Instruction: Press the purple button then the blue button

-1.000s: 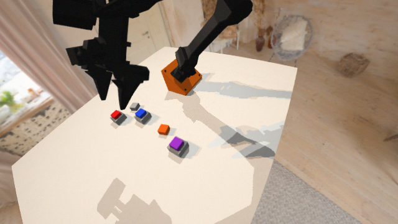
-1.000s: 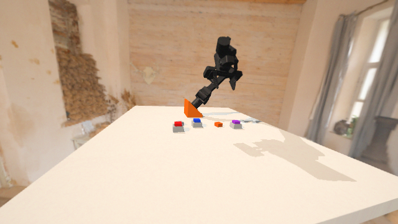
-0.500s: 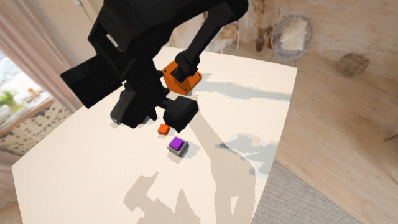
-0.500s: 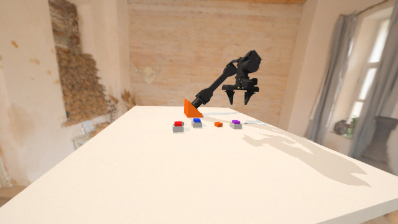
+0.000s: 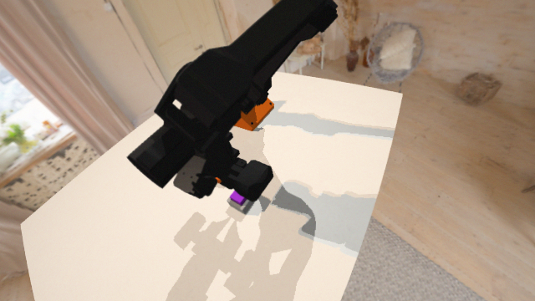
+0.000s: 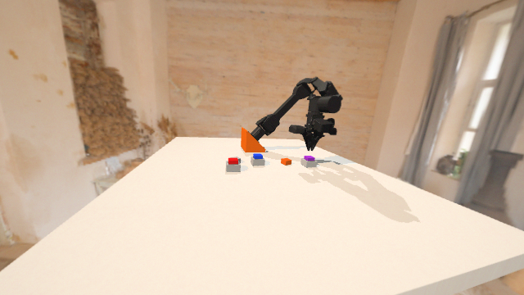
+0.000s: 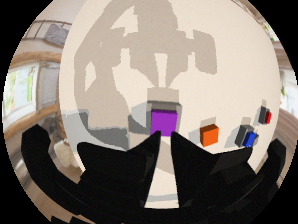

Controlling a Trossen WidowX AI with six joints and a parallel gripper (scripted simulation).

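From the exterior view we saw the full row on the bench [image 6: 172, 213], left to right: the red button [image 6: 233, 161], the blue button [image 6: 257, 156], a small orange block [image 6: 286, 161] and the purple button [image 6: 309, 158], with the arm's orange base [image 6: 250, 142] behind the blue button. The top view hid most of that row under the black arm; there we could make out only the purple button [image 5: 239, 197] peeking from beneath the wrist, and part of the orange base [image 5: 256, 115] beyond it. The wrist view gave us what neither of the others did: the purple button [image 7: 164, 121] lay directly ahead of the fingertips, with the orange block [image 7: 209, 135], the blue button [image 7: 249, 137] and the red button [image 7: 265, 116] off to its right.

The gripper [image 6: 310, 145] hung just above the purple button, pointing down, apart from it in the exterior view. Its jaws were drawn almost together and held nothing; in the wrist view only a narrow wedge of bench showed between them.
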